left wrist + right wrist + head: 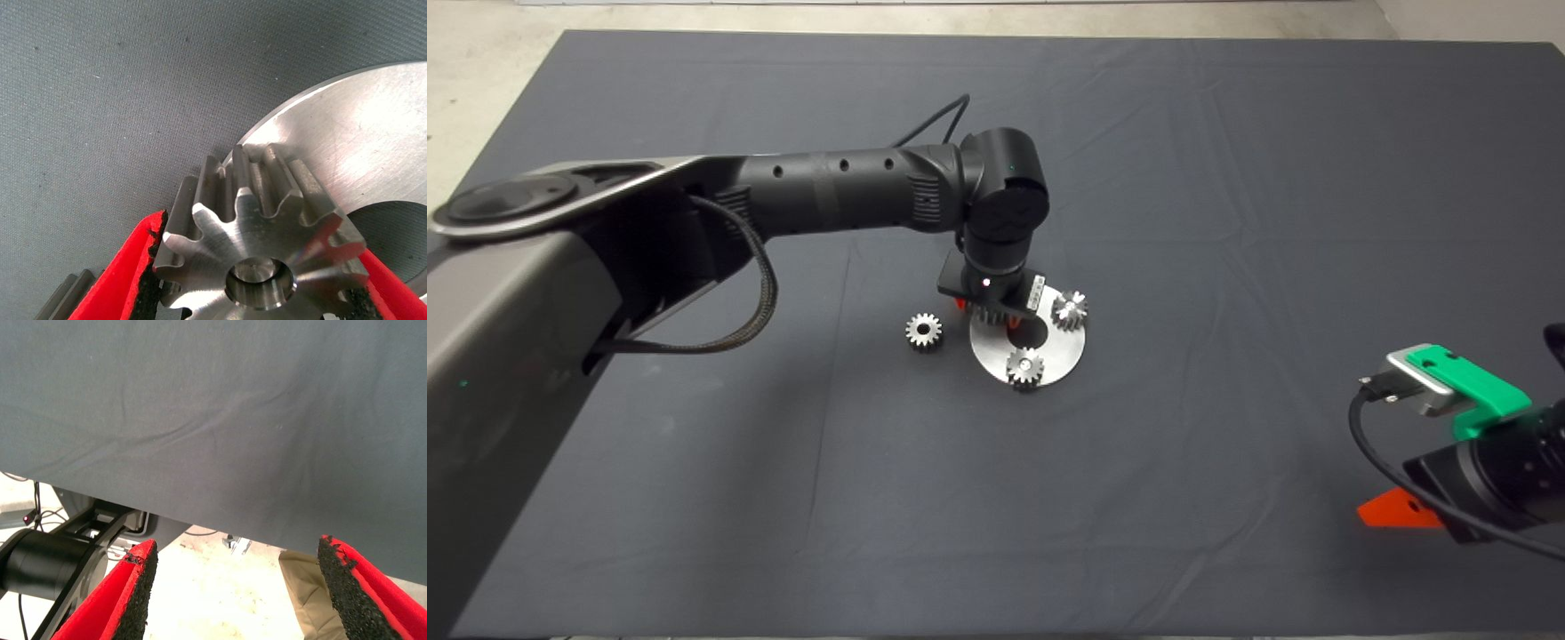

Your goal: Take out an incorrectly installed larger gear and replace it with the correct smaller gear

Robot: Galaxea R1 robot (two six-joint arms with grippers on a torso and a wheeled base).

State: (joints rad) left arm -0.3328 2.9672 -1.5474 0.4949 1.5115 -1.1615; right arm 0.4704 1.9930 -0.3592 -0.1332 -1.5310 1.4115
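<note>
The left gripper's fingers (127,280) pinch the larger gear (257,240) over the disc's (1063,356) rim mid-tabletop (1227,178), a grip only the wrist view shows, with a small gear (924,331) just beside, open mat all round, and the right gripper (1449,480) spread near the right edge.

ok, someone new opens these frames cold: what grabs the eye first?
The left pincer at mid-mat, its red fingers flanking the larger gear at the rim of the round metal plate. Next, two small gears standing on that plate, and the smaller gear alone on the mat just left of it. The right pincer waits open at the mat's lower right edge.
</note>
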